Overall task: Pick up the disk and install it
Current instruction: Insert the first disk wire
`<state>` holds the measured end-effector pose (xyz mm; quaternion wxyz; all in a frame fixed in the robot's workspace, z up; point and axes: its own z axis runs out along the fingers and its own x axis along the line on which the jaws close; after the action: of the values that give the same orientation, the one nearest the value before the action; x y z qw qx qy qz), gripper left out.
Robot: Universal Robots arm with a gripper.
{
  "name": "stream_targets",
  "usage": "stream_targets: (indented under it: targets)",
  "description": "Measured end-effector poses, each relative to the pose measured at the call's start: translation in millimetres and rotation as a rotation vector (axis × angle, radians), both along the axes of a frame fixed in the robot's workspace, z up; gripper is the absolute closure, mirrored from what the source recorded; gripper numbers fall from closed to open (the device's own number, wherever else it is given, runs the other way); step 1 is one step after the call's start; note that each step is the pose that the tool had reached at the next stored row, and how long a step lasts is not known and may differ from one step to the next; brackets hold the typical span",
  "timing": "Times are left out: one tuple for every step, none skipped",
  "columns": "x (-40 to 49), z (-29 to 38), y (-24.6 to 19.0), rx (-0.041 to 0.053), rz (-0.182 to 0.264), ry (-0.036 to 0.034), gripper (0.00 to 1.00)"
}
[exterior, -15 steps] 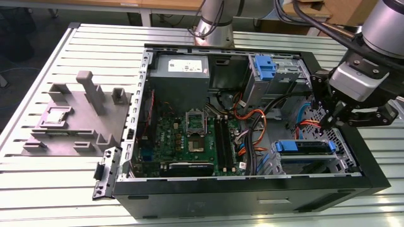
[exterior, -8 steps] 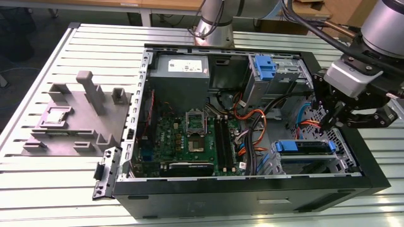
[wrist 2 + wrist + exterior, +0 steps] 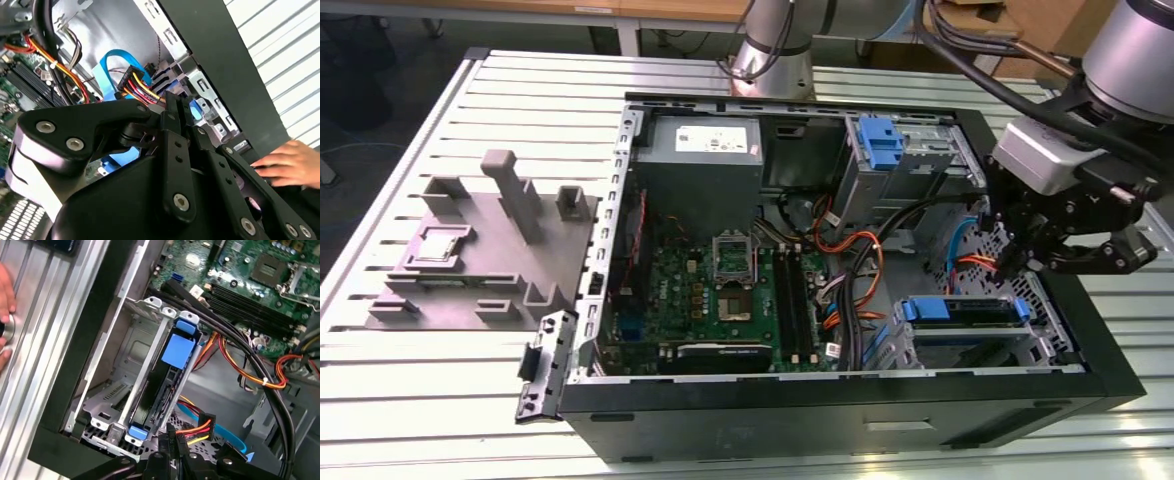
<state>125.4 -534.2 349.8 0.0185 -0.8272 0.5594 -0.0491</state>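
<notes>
Pincer (image 3: 1067, 262) grips the power cable beside the disk (image 3: 963, 309) — seated edge-on in its bay.

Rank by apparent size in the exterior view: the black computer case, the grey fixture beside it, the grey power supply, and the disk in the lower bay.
1. Black computer case, by far the largest.
2. Grey fixture on the table.
3. Grey power supply.
4. Disk, seen edge-on as a blue strip; smallest.

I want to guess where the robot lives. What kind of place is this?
Probably a robotics lab or workshop: an opened computer case lies on a slatted metal table, beside a grey fixture, with the robot's tool above it.
</notes>
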Motion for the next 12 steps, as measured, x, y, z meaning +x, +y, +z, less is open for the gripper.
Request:
stream_targets:
  targets:
    - [0.0,-0.1,0.0,0.0000,-0.016,0.0000,0.83]
    - [0.0,-0.1,0.0,0.0000,-0.032,0.0000,0.83]
    - [0.0,-0.2,0.0,-0.0001,-0.048,0.0000,0.83]
    - [0.0,-0.3,0.0,0.0000,-0.064,0.0000,0.83]
    - [0.0,-0.3,0.0,0.0000,-0.079,0.0000,0.83]
    - [0.0,-0.4,0.0,-0.0001,-0.094,0.0001,0.83]
    - [0.0,-0.5,0.0,-0.0001,-0.111,0.0001,0.83]
    - [0.0,-0.6,0.0,-0.0001,-0.126,0.0002,0.83]
    - [0.0,-0.6,0.0,-0.0001,-0.141,0.0002,0.83]
    - [0.0,-0.7,0.0,-0.0001,-0.156,0.0003,0.83]
    - [0.0,-0.8,0.0,-0.0001,-0.171,0.0004,0.83]
    - [0.0,-0.9,0.0,-0.0001,-0.185,0.0005,0.83]
